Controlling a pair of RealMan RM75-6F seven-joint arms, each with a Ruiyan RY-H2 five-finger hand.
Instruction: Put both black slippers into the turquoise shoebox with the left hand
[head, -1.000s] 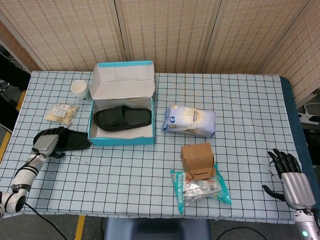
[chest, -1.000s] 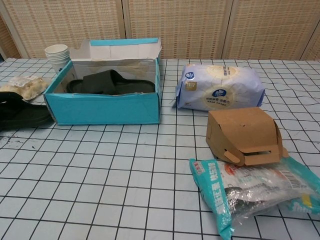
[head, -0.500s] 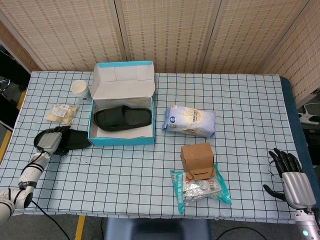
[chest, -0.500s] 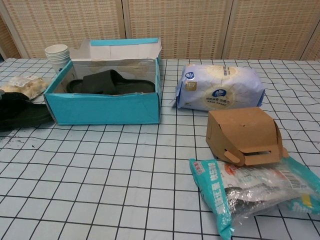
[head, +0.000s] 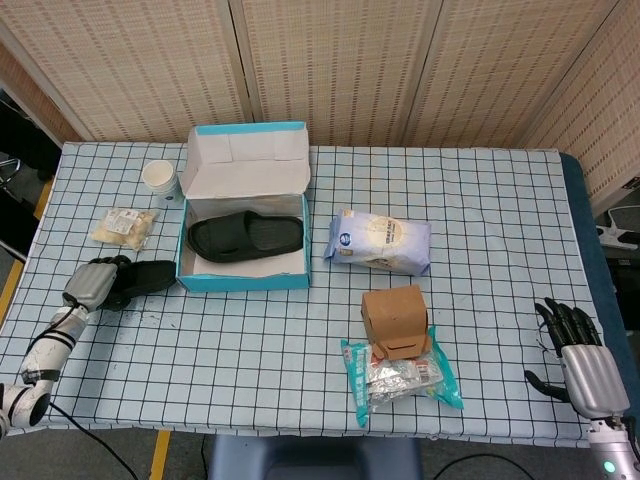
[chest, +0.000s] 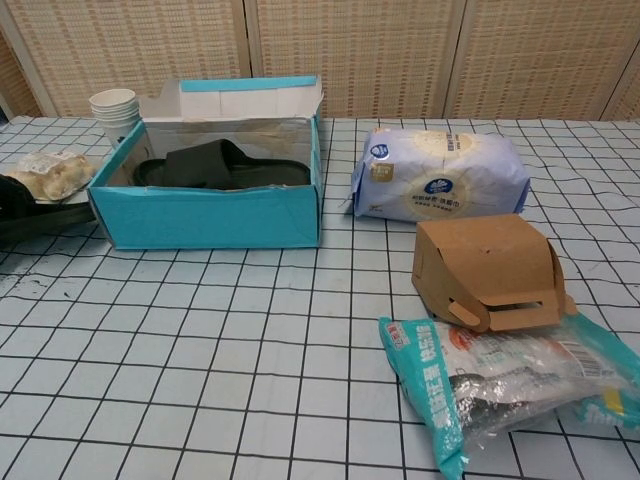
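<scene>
Black rubber slipper (head: 246, 236) lies inside the turquoise cardboard shoebox (head: 243, 282) near the bench's far-left corner. Its mate (head: 148, 277) sits just outside, gripped by the left hand (head: 92, 285), presumably for lifting in. The right hand (head: 585, 362) idles empty, fingers spread.

Left hand (head: 92, 284) grey metallic, black fingers, white forearm; right hand (head: 583, 360) silver-grey, black fingers

One black slipper (head: 246, 236) inside turquoise shoebox (head: 243, 281), other slipper (head: 150, 276) beside it.
</scene>
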